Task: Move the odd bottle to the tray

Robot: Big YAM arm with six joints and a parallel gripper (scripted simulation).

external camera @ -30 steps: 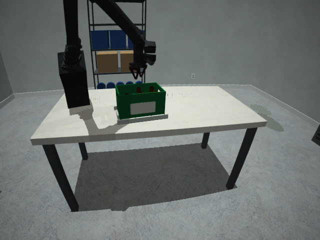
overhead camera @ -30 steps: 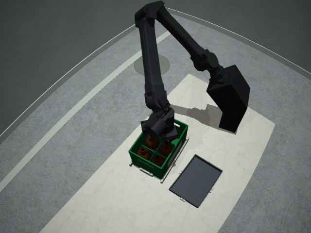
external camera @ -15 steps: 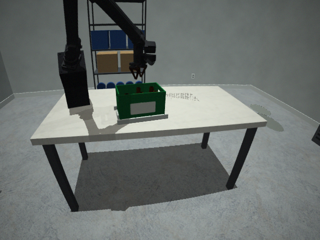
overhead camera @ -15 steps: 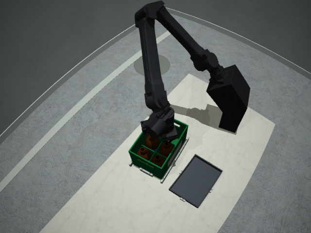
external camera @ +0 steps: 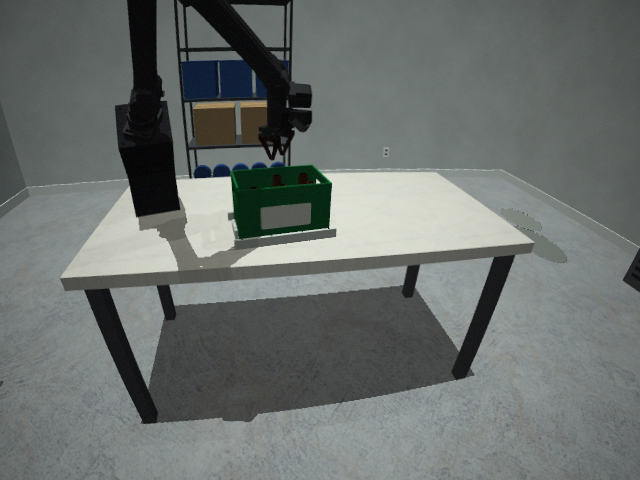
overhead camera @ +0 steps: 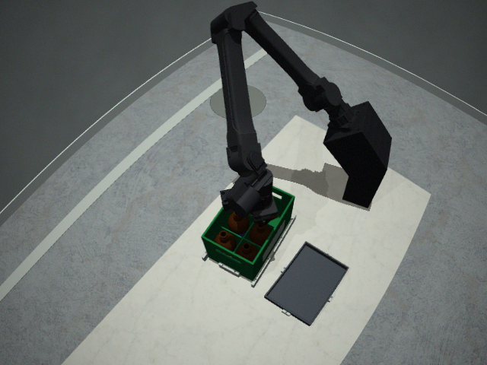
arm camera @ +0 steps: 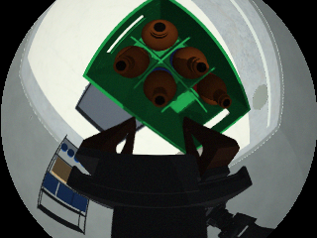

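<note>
Pale table [overhead camera: 220, 310] [external camera: 392, 217] [arm camera: 54, 55] — green crate [overhead camera: 232, 265] [external camera: 248, 211] [arm camera: 106, 85], grey tray [overhead camera: 308, 283] [arm camera: 96, 106]

You have five brown bottles [arm camera: 159, 88] inside one green crate [overhead camera: 232, 265] [external camera: 283, 209] [arm camera: 104, 85]. Beside the crate you have one gray tray [overhead camera: 307, 283] [arm camera: 101, 106]. Behind the crate you see one shelf rack [external camera: 181, 118] [arm camera: 61, 222], bearing three blue bins [external camera: 236, 79] and two tan boxes [external camera: 214, 124] in the exterior view.

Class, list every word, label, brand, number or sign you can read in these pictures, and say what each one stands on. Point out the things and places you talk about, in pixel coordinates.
No text can be read with certainty.
Top view: a handle slot in an end wall of the green crate [overhead camera: 232, 262] [external camera: 248, 211] [arm camera: 104, 88], not lettering.
</note>
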